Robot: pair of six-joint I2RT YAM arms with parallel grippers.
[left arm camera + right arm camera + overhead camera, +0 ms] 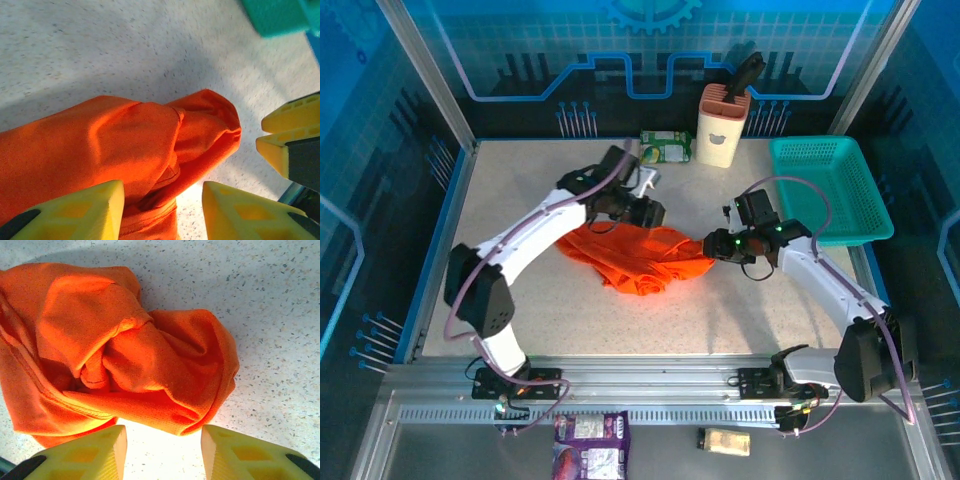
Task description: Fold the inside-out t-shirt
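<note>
The inside-out t-shirt [640, 258] lies crumpled mid-table between both arms. Behind it, a cream holder [722, 128] carries a dark-handled tool [748, 70]; a teal mesh basket [815, 142] sits far right. The left gripper [162, 192] stands partly open at the shirt's rear edge, cloth between its fingers. The right gripper [162, 432], also parted, holds nothing beside the shirt's right end.

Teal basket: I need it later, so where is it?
Top view: the teal basket sits at the far-right corner of the table, just right of the beige holder.
</note>
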